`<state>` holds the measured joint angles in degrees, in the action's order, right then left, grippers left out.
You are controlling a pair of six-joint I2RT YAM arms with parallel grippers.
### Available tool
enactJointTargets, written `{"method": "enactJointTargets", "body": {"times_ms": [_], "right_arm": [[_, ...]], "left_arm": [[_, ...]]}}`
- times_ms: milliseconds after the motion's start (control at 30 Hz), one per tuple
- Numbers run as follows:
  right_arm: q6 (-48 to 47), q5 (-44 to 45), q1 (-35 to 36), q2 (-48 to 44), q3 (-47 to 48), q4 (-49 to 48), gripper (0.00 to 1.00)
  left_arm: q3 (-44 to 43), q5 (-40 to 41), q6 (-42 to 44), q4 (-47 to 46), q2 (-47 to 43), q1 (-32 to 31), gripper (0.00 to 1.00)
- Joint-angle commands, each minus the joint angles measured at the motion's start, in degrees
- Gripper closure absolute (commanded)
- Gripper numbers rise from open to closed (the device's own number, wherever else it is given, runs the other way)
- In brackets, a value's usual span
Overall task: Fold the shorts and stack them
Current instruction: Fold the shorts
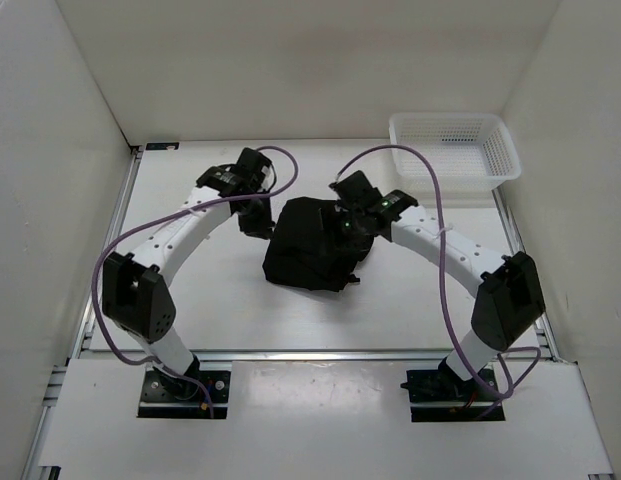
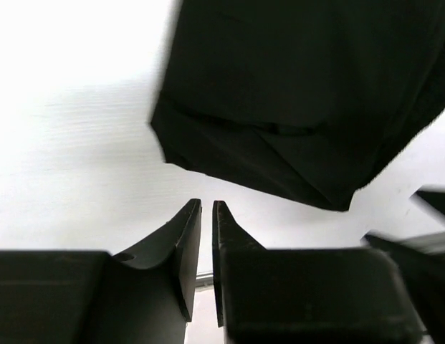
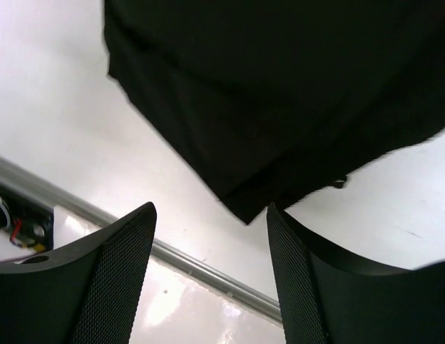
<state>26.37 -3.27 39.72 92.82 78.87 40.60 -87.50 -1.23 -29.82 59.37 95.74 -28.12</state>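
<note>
The black shorts (image 1: 312, 248) lie in a folded, compact bundle at the middle of the table. My left gripper (image 1: 256, 224) hangs just left of the bundle, shut and empty. In the left wrist view its fingertips (image 2: 206, 208) stand almost together over bare table, short of the shorts (image 2: 301, 107). My right gripper (image 1: 344, 230) hovers over the bundle's right part. In the right wrist view it (image 3: 211, 211) is open and empty, with a folded corner of the shorts (image 3: 279, 93) just beyond the fingertips. No drawstring shows.
A white plastic mesh basket (image 1: 455, 148) stands at the back right corner. White walls close in the table on three sides. A metal rail (image 1: 310, 352) runs along the table's near edge and also shows in the right wrist view (image 3: 208, 269).
</note>
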Motion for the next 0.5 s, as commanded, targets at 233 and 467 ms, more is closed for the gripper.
{"method": "enactJointTargets", "body": {"times_ms": [233,467], "right_arm": [[3.6,0.63,5.1,2.46,-0.91,0.8,0.31],[4.74,0.63,5.63,3.51,-2.66,-0.87,0.3]], "left_arm": [[3.74,1.85,1.26,-1.19,-10.14,9.03,0.75],[4.8,0.8,3.9,-1.19,-10.75,11.68,0.74]]}}
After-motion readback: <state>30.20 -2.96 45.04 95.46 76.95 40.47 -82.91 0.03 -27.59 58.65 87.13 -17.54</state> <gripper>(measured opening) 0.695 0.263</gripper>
